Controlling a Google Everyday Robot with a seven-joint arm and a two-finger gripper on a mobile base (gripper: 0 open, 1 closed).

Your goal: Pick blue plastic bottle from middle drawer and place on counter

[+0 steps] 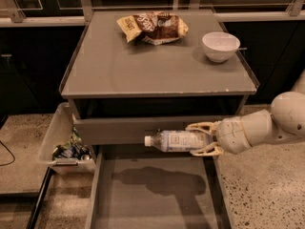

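Observation:
My gripper [203, 138] comes in from the right and is shut on the blue plastic bottle [175, 140]. The bottle lies on its side, white cap pointing left, held in the air in front of the closed upper drawer front and above the open middle drawer [152, 194]. The drawer's grey floor shows only the shadow of the bottle and arm. The counter [157, 63] is the grey cabinet top behind and above the bottle.
A brown and yellow snack bag [153, 26] lies at the counter's back. A white bowl [220, 46] stands at its back right. A clear plastic bin [64, 142] with wrappers sits on the floor left of the cabinet. Speckled floor lies to the right.

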